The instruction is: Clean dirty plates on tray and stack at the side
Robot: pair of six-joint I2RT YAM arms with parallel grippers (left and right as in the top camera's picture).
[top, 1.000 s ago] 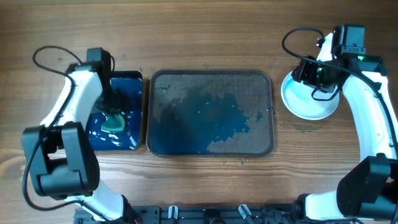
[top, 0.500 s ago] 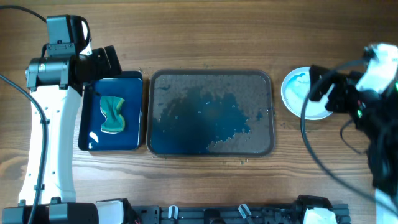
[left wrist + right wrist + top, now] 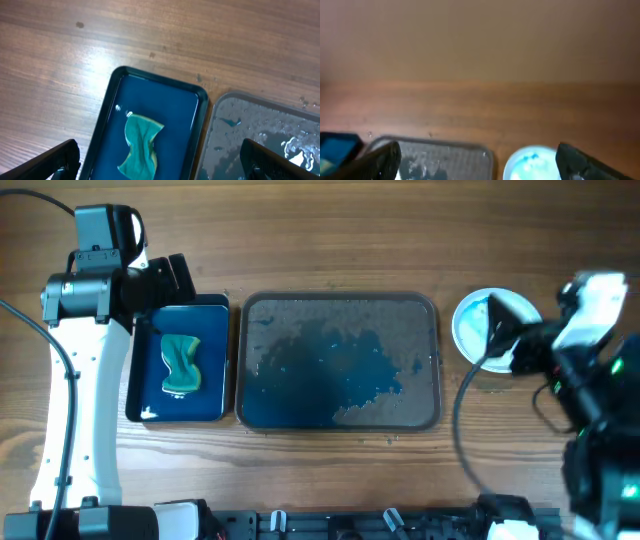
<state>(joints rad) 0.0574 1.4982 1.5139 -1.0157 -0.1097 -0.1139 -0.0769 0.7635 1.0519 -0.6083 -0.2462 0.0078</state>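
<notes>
The large dark tray (image 3: 340, 302) lies mid-table, wet with blue-teal smears, with no plate on it. It also shows in the left wrist view (image 3: 270, 130) and the right wrist view (image 3: 440, 157). A white plate (image 3: 478, 320) with teal streaks sits on the table right of the tray, partly hidden by my right arm. It also shows in the right wrist view (image 3: 532, 161). I cannot tell whether other plates lie under it. My right gripper (image 3: 503, 338) (image 3: 478, 150) hangs open and empty above it. My left gripper (image 3: 165, 280) (image 3: 160, 150) is open and empty, high over the blue tray.
A narrow glossy blue tray (image 3: 215, 358) (image 3: 185, 125) stands left of the large tray and holds a crumpled teal sponge cloth (image 3: 181, 363) (image 3: 141, 147). Bare wooden table lies beyond both trays. A black rail runs along the front edge.
The left arm has lifted off the sponge cloth and drawn back up and left. The right arm has risen from the plate and moved right.
</notes>
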